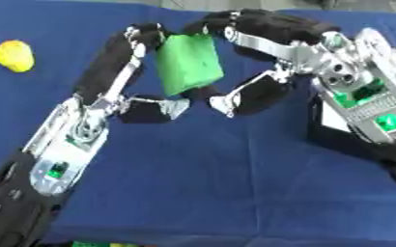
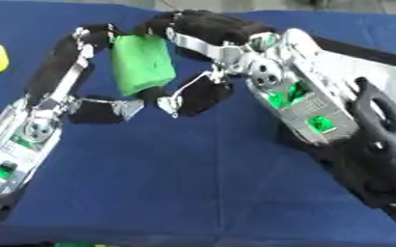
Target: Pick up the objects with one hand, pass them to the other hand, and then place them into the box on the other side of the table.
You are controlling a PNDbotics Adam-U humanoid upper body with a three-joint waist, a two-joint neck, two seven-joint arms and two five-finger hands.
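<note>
The left hand (image 1: 121, 82) has its fingers and thumb curled around the green block (image 1: 189, 63); the fingers lie on the block's top edge and the thumb reaches under its lower end. The right hand (image 1: 273, 62) comes from the other side, its fingers bent over the top of the same block and its thumb close to the lower right corner. So both hands seem to have the block, which hangs above the blue table (image 1: 235, 183), near the middle and well above the cloth.

The step in hand looks like the hand-over. To do it well, I think the receiving hand should close fully on the block before the giving hand opens, and the giving fingers should open slowly, so the block does not tip.

A yellow object (image 1: 15, 55) lies far to the left on the table. A dark box (image 1: 332, 132) is just under the right forearm, partly hidden.
</note>
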